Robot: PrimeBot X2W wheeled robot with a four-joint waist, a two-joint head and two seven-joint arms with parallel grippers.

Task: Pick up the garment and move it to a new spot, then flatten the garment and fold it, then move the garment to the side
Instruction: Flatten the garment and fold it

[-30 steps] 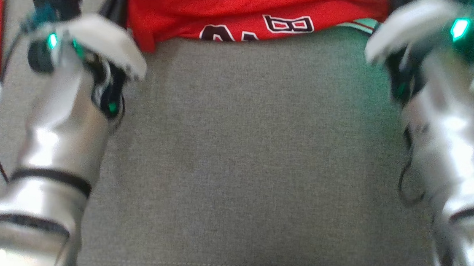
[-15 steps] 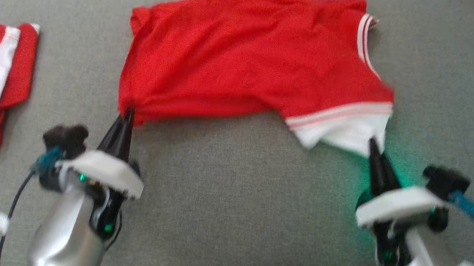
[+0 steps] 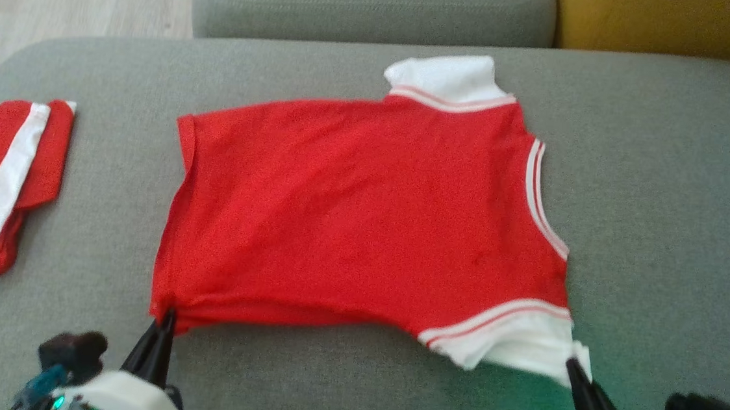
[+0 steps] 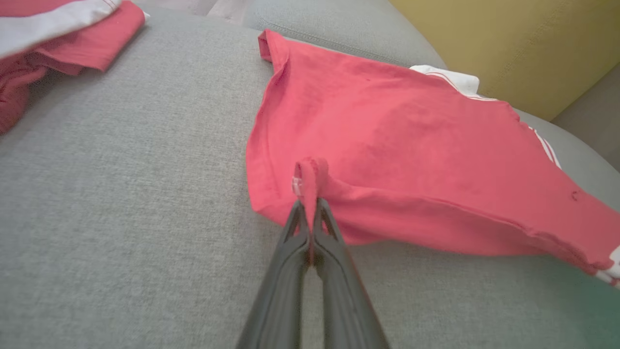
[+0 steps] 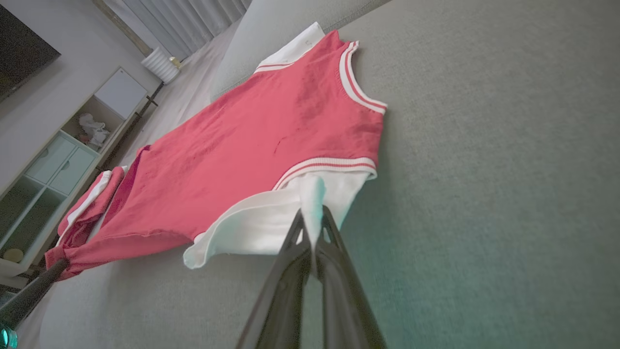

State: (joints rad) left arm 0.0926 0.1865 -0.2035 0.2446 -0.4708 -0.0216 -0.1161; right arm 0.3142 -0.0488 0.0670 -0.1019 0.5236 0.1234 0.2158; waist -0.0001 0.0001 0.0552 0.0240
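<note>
A: What are you holding?
B: Nearest you, your left fingers (image 3: 161,333) are clamped on the red hem corner of the shirt (image 3: 364,218). Your right fingers (image 3: 576,379) are pinched on its white sleeve edge.
A: How will it handle?
B: It looks like a light, limp knit — it'll likely sag and wrinkle, so hold corners and hems, tension even.
A: Where is it?
B: Spread on the coarse grey sofa (image 3: 666,189), other white sleeve farthest — a folded red piece (image 3: 2,176) lies well left.
</note>
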